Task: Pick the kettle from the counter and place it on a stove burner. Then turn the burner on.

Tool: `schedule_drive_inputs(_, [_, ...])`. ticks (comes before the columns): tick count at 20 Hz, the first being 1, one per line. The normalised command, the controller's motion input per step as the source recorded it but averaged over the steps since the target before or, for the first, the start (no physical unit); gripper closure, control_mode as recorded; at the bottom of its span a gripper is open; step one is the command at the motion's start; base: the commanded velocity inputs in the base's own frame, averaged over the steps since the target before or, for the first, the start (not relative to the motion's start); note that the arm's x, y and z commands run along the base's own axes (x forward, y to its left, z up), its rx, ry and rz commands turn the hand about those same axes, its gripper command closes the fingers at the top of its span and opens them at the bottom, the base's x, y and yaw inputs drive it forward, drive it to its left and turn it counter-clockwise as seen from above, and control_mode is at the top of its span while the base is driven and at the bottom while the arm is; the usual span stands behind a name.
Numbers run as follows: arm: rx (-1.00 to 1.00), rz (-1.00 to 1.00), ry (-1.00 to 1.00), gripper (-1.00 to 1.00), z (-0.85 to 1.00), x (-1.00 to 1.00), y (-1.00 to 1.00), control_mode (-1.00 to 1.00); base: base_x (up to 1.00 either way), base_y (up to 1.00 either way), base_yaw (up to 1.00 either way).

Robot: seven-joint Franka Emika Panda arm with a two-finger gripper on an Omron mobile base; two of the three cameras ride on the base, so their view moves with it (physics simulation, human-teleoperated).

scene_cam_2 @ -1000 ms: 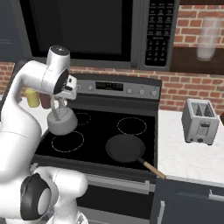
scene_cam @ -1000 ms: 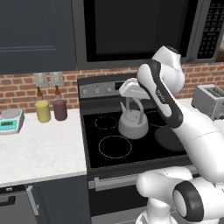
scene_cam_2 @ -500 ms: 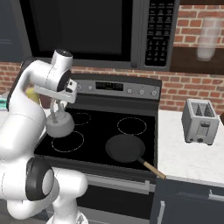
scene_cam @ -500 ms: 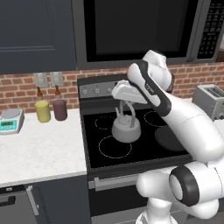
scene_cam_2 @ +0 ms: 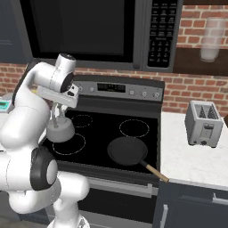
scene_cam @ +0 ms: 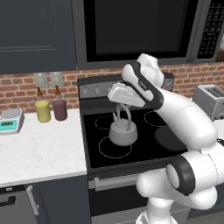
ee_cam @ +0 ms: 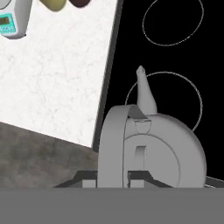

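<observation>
— Where is the kettle (scene_cam: 123, 132) sitting right now?

— I'm seeing it hanging from the gripper (scene_cam: 122, 106) over the left side of the black stove (scene_cam: 140, 155), above the near-left burner (scene_cam: 114, 147). In the left base view its base is overlapping the far part of that white ring. I cannot tell whether it is touching the glass or hanging just above it.

— And the claw?

— I'm reading it as clamped on the kettle's looped handle. In the hand view the handle (ee_cam: 114, 144) is rising right up between the two dark tips at the bottom, and the spout (ee_cam: 145, 92) is pointing away from the camera toward the ring (ee_cam: 166, 98) beyond it.

— What else am I looking at around it?

— In the right base view the kettle (scene_cam_2: 60, 129) is hanging under the gripper (scene_cam_2: 57, 109) at the stove's left edge, and a dark pan (scene_cam_2: 128, 151) is lying on the near-right burner with its handle pointing off the front. A toaster (scene_cam_2: 204, 124) is standing on the right counter (scene_cam_2: 196, 158). On the left counter (scene_cam: 39, 146) I'm making out a yellow jar (scene_cam: 43, 111), a dark jar (scene_cam: 60, 109) just beside it, and a small scale (scene_cam: 9, 120) further left.
</observation>
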Motion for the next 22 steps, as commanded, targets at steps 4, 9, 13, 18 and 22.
schedule_drive_inputs(4, [0.00, 0.00, -0.09, 1.00, -0.15, -0.21, 0.00, -1.00, 0.00, 0.00, 0.00])
schedule_drive_inputs(9, [0.00, 0.00, -0.05, 1.00, -0.41, -0.19, 0.00, -1.00, 0.00, 0.00, 0.00])
schedule_drive_inputs(13, [0.00, 0.00, -0.02, 1.00, -0.49, -0.05, 0.00, -1.00, 0.00, 0.00, 0.00])
schedule_drive_inputs(18, [0.00, 0.00, 0.00, 1.00, -0.31, 0.00, 0.00, -1.00, 0.00, 0.00, 0.00])
schedule_drive_inputs(22, [0.00, 0.00, 0.00, 1.00, -0.20, 0.14, 0.00, -1.00, 0.00, 0.00, 0.00])
